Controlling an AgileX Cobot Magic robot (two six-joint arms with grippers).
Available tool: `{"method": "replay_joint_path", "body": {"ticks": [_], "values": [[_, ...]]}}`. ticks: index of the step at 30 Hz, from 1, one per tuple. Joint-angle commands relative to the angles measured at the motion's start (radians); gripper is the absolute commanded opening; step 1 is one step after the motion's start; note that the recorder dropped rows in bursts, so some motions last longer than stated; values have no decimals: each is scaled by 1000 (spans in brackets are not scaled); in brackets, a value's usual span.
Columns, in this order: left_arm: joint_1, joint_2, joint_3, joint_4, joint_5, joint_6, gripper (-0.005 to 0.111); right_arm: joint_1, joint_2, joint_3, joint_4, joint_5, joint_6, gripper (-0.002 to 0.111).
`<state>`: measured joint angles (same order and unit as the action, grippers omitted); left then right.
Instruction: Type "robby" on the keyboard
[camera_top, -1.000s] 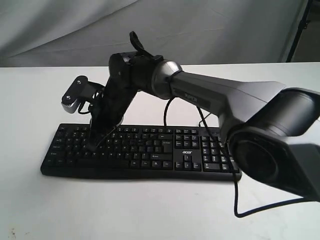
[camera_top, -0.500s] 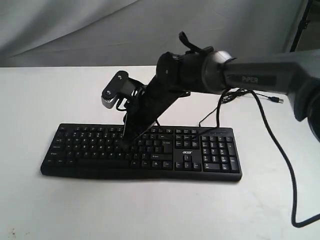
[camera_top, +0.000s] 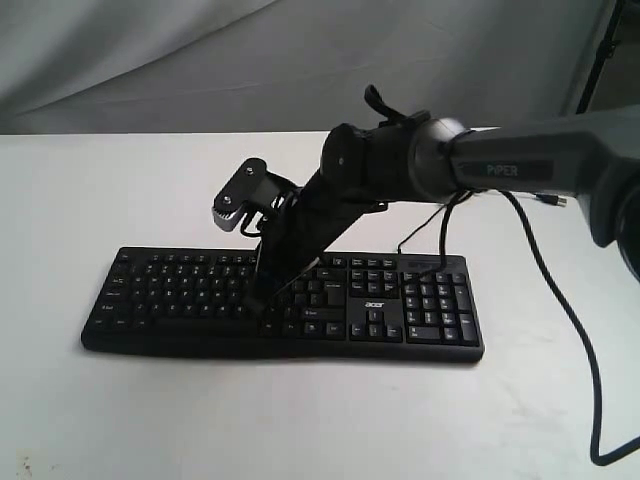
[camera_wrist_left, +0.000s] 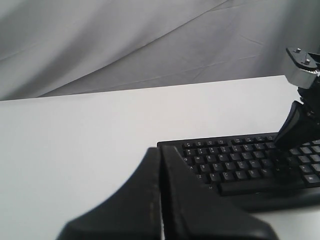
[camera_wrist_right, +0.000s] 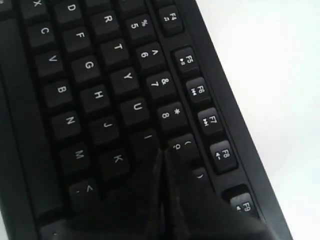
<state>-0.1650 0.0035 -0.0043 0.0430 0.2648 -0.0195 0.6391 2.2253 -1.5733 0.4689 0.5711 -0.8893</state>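
Note:
The black keyboard (camera_top: 160, 292) lies across the white table, number pad to the right. My right gripper (camera_top: 263, 304) reaches over from the right, shut, with its tip down on the letter keys in the middle of the board. In the right wrist view the shut right gripper (camera_wrist_right: 163, 153) sits just past the I and 9 keys of the keyboard (camera_wrist_right: 90, 65); the key under it is hidden. My left gripper (camera_wrist_left: 161, 150) is shut and empty, held back from the left end of the keyboard (camera_wrist_left: 235, 165). It does not show in the exterior view.
A thin black cable (camera_top: 566, 310) loops over the table to the right of the keyboard. The right wrist camera housing (camera_top: 240, 196) sticks out above the function keys. White table (camera_top: 300, 420) lies in front, with a grey cloth backdrop (camera_top: 150, 60) behind.
My right gripper has moved to the right along the keyboard, from the left letter keys to the middle, and its tip has come down lower. It stayed shut.

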Motion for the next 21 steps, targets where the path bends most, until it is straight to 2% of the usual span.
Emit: {"method": "replay_joint_path", "body": {"ticks": [1,18,21], "values": [[-6,-3,4,5,-5,-3,0,-1,-13,7,11,-16,-5,0],[-6,-3,4,5,-5,-3,0,-1,-8,9,38,-31,-18,0],[-6,-3,4,5,-5,-3,0,-1,-13,45,58,-89,-35,0]]}}
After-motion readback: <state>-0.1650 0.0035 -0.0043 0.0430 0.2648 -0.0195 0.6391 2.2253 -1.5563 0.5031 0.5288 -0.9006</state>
